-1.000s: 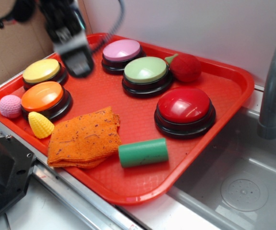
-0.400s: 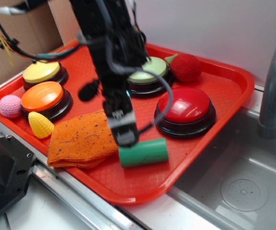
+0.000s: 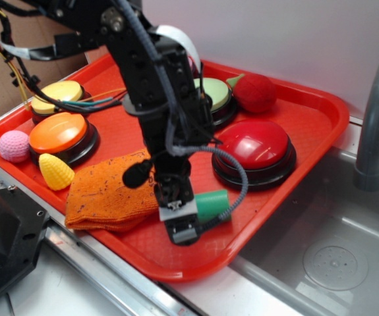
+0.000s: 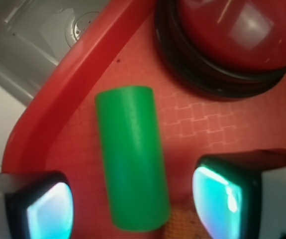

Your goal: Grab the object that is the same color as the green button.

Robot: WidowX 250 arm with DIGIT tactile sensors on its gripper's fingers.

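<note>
Red tray [image 3: 308, 105] beside a sink [image 3: 347, 263]; claw [image 4: 133, 204] spread astride green cylinder [image 4: 131, 159], seemingly untouched.

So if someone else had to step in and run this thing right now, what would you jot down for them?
Claw: open, one finger on each side of the green cylinder, nothing gripped yet.
Green cylinder: lying on its side on the red tray, near the front edge, between the orange cloth and the red button.
Green button: at the back of the tray, partly hidden by the arm; it only gives the colour to match.
Done: the claw is lined up over the cylinder.
Left: lower if needed, close on the cylinder, lift it.
</note>
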